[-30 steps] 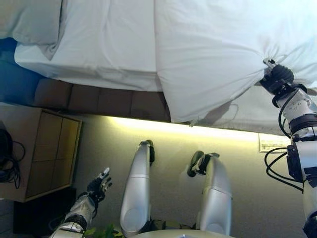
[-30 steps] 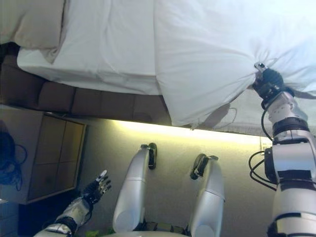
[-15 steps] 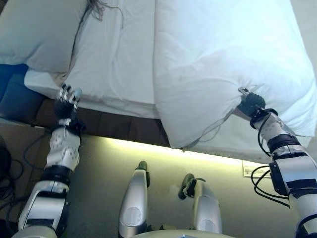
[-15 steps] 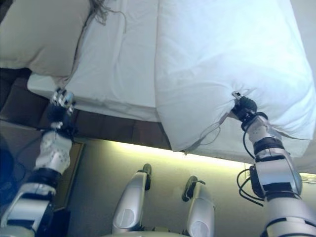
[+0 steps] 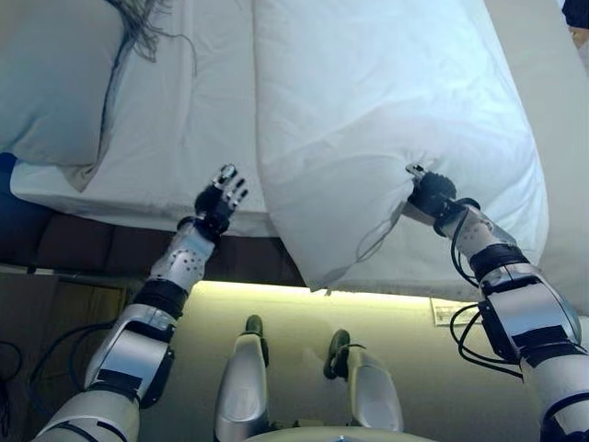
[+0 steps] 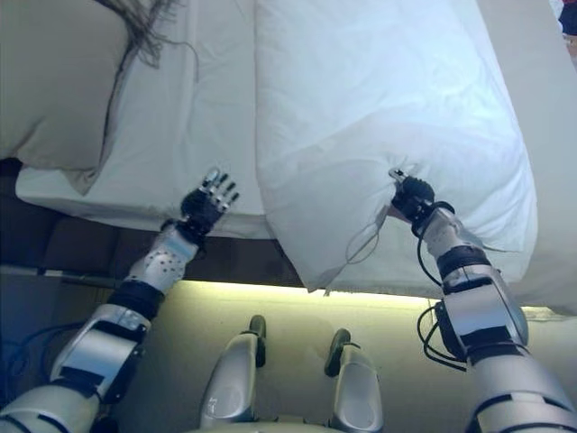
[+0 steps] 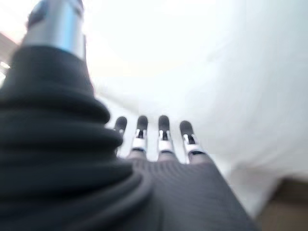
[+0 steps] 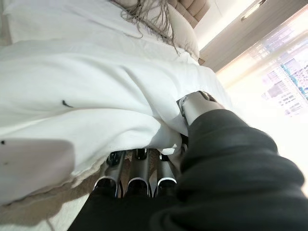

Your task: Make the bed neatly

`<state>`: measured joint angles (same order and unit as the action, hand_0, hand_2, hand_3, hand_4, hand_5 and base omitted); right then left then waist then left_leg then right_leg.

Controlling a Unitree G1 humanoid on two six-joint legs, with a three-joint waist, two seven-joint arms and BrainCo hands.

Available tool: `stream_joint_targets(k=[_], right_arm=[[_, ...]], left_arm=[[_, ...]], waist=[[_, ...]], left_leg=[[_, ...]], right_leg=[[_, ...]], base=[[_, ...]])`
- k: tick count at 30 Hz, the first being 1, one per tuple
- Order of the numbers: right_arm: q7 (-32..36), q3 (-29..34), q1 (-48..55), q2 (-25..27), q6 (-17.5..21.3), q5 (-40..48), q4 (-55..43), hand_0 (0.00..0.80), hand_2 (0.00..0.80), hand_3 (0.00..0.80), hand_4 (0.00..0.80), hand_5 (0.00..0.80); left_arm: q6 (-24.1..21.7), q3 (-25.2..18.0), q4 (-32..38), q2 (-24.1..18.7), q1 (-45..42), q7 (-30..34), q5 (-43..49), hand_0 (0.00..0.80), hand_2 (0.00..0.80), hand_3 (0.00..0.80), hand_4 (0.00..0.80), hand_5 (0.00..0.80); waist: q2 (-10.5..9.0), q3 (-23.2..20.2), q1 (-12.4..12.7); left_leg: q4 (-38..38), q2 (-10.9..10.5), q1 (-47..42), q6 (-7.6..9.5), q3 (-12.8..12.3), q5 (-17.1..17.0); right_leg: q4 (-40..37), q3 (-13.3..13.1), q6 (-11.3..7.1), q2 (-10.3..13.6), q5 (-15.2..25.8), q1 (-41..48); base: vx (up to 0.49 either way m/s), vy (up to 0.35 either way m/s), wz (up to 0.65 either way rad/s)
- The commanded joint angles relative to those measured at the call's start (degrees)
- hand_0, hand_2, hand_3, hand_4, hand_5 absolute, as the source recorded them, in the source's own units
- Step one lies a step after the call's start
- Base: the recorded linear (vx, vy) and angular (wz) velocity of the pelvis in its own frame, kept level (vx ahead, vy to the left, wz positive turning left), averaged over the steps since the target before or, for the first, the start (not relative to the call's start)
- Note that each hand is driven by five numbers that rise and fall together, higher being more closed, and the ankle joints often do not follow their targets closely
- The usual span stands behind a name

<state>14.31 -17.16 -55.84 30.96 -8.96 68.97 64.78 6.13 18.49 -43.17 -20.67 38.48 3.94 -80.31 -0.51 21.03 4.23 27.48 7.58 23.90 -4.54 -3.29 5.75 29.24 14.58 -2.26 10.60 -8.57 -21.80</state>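
Note:
A white duvet lies over the right part of the bed, and its near corner hangs over the bed's edge. My right hand is shut on a bunched fold of the duvet near that edge; in the right wrist view its fingers curl under the cloth. My left hand is open with fingers straight, over the edge of the bare white sheet, just left of the duvet's edge. In the left wrist view its fingers point at white cloth. A pillow lies at the left.
The bed's dark padded base runs under the mattress, with a lit strip along the floor. A tasselled throw lies by the pillow. A person's hand shows at the far right.
My left hand has risen from low by the floor to the bed's edge and moved right, close to the duvet. My right hand keeps its hold on the duvet. The camera has shifted.

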Motion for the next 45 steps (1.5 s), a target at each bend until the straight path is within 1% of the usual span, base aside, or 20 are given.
stream_joint_targets(k=[1,2,3,5,7,9,12,17,21,26,30,36,39,43,45], right_arm=[[1.5,-0.9,-8.5,-1.4,5.5,7.2,-7.3,0.8,0.8,0.8,0.8,0.8],[1.4,-1.4,-9.2,-1.6,5.9,8.2,-7.7,0.8,0.8,0.8,0.8,0.8],[1.7,-1.6,-9.5,-1.8,6.3,8.7,-7.9,0.8,0.8,0.8,0.8,0.8],[2.5,-2.2,-10.6,-2.3,7.5,10.7,-8.7,0.8,0.8,0.8,0.8,0.8],[3.2,-2.6,-11.1,-2.8,8.6,12.0,-9.9,0.8,0.8,0.8,0.8,0.8],[3.4,-2.9,-11.2,-3.4,9.9,13.7,-12.3,0.8,0.8,0.8,0.8,0.8],[2.9,-3.0,-11.2,-4.4,11.2,15.5,-16.4,0.8,0.8,0.8,0.8,0.8],[2.7,-3.2,-11.5,-5.9,12.4,16.6,-21.0,0.8,0.8,0.8,0.8,0.8],[2.6,-3.3,-12.3,-7.6,12.4,15.8,-23.9,0.8,0.8,0.8,0.8,0.8],[2.3,-4.0,-12.7,-9.8,12.3,16.0,-27.4,0.8,0.8,0.8,0.8,0.8],[1.7,-4.6,-11.9,-11.5,12.3,14.7,-31.6,0.8,0.8,0.8,0.8,0.8],[-0.3,-4.8,-11.1,-13.3,11.6,13.4,-37.0,0.8,0.8,0.8,0.8,0.8],[-1.9,-5.1,-10.3,-14.0,11.8,12.6,-39.2,0.8,0.8,0.8,0.8,0.8],[-3.0,-5.4,-8.6,-14.3,10.8,11.6,-41.9,0.8,0.8,0.8,0.8,0.8],[-3.2,-5.4,-6.9,-14.3,10.4,11.3,-43.9,0.8,0.8,0.8,0.8,0.8]], left_arm=[[7.8,2.7,-3.5,3.6,0.1,3.7,-13.4,0.0,0.0,0.0,0.0,0.0],[11.2,2.7,-4.7,5.0,-0.9,4.3,-17.1,0.0,0.0,0.0,0.0,0.0],[12.6,2.5,-5.6,6.0,-1.6,5.0,-18.8,0.0,0.0,0.0,0.0,0.0],[16.8,2.2,-7.9,8.7,-3.9,6.9,-23.7,0.0,0.0,0.0,0.0,0.0],[19.0,2.0,-8.6,10.4,-5.4,7.5,-27.3,0.0,0.0,0.0,0.0,0.0],[21.8,2.1,-8.9,11.7,-6.5,6.8,-30.0,0.0,0.0,0.0,0.0,0.0],[23.9,3.0,-8.5,13.4,-7.0,5.2,-32.7,0.0,0.0,0.0,0.0,0.0],[23.4,4.5,-7.8,15.5,-7.2,4.5,-32.7,0.0,0.0,0.0,0.0,0.0],[23.0,5.4,-7.6,17.0,-5.8,3.4,-32.7,0.0,0.0,0.0,0.0,0.0],[23.4,6.3,-7.4,18.8,-4.1,5.1,-32.7,0.0,0.0,0.0,0.0,0.0],[22.1,6.8,-7.2,20.5,-2.3,6.1,-32.7,0.0,0.0,0.0,0.0,0.0],[19.9,7.0,-7.4,23.4,0.1,10.7,-32.7,0.0,0.0,0.0,0.0,0.0],[18.0,6.5,-7.2,24.6,2.0,13.0,-32.7,0.0,0.0,0.0,0.0,0.0],[15.4,4.7,-7.8,25.1,4.8,16.0,-32.7,0.0,0.0,0.0,0.0,0.0],[14.0,3.3,-8.0,25.0,6.3,18.6,-32.7,0.0,0.0,0.0,0.0,0.0]], waist=[[-2.17,-1.2,-0.1],[-2.67,-0.9,-0.1],[-2.94,-0.7,-0.2],[-3.77,-0.2,-0.2],[-4.26,0.1,-0.1],[-4.91,0.5,-0.1],[-5.86,1.1,-0.2],[-6.92,1.6,-0.2],[-7.53,1.9,-0.5],[-8.0,2.1,-1.1],[-8.29,2.3,-1.9],[-8.72,2.7,-3.4],[-9.12,2.8,-4.2],[-9.68,2.8,-5.4],[-9.98,2.8,-6.1]], left_leg=[[-2.5,1.8,1.6,-0.89,-0.3,-2.1],[-2.6,2.0,1.8,-0.83,-0.4,-2.1],[-2.8,2.1,1.8,-0.75,-0.5,-2.0],[-3.0,2.6,2.1,-0.69,-0.6,-1.9],[-2.9,2.8,2.5,-0.74,-0.5,-1.7],[-2.4,3.2,3.3,-0.77,-0.5,-1.5],[-1.8,3.6,4.4,-0.76,-0.3,-1.1],[-1.6,4.0,5.3,-0.82,-0.3,-0.6],[-1.5,4.3,5.6,-0.95,-0.5,-0.4],[-1.3,4.5,5.7,-1.08,-0.7,-0.1],[-0.3,4.7,6.4,-1.21,-0.9,0.4],[0.6,4.9,7.0,-1.32,-1.4,0.9],[1.0,5.0,7.4,-1.37,-1.7,1.2],[1.3,5.3,7.5,-1.52,-2.3,1.5],[1.3,5.4,7.3,-1.59,-2.7,1.6]], right_leg=[[-4.1,-0.7,-1.42,0.9,3.1,-1.1],[-4.3,-0.7,-1.49,0.7,3.2,-1.3],[-4.4,-0.7,-1.49,0.6,3.2,-1.3],[-4.8,-0.5,-1.5,0.1,3.3,-1.4],[-4.9,-0.5,-1.55,-0.1,3.3,-1.8],[-4.6,-0.5,-1.63,-0.2,3.3,-2.3],[-4.7,-0.4,-1.81,-0.4,3.5,-3.0],[-5.4,-0.3,-2.12,-0.8,3.9,-3.5],[-6.2,-0.3,-2.34,-1.1,4.2,-3.5],[-6.9,-0.8,-2.54,-1.3,4.5,-3.4],[-6.7,-1.4,-2.49,-1.5,4.4,-4.0],[-6.5,-2.4,-2.52,-1.8,4.3,-4.8],[-6.2,-3.0,-2.63,-1.9,4.2,-5.2],[-5.9,-3.6,-2.61,-2.1,3.9,-5.7],[-6.0,-3.8,-2.55,-2.3,3.7,-5.7]], base=[[-0.08,-0.12,-0.03],[-0.062,-0.109,-0.07],[-0.057,-0.113,-0.06],[-0.055,-0.106,-0.06],[-0.049,-0.089,-0.06],[-0.045,-0.093,-0.06],[-0.045,-0.111,-0.02],[-0.043,-0.088,-0.02],[-0.039,-0.067,-0.01],[-0.026,-0.051,-0.02],[-0.028,-0.006,-0.05],[-0.01,0.001,-0.05],[-0.001,0.002,-0.16],[-0.001,0.017,-0.05],[0.022,0.03,-0.16]])
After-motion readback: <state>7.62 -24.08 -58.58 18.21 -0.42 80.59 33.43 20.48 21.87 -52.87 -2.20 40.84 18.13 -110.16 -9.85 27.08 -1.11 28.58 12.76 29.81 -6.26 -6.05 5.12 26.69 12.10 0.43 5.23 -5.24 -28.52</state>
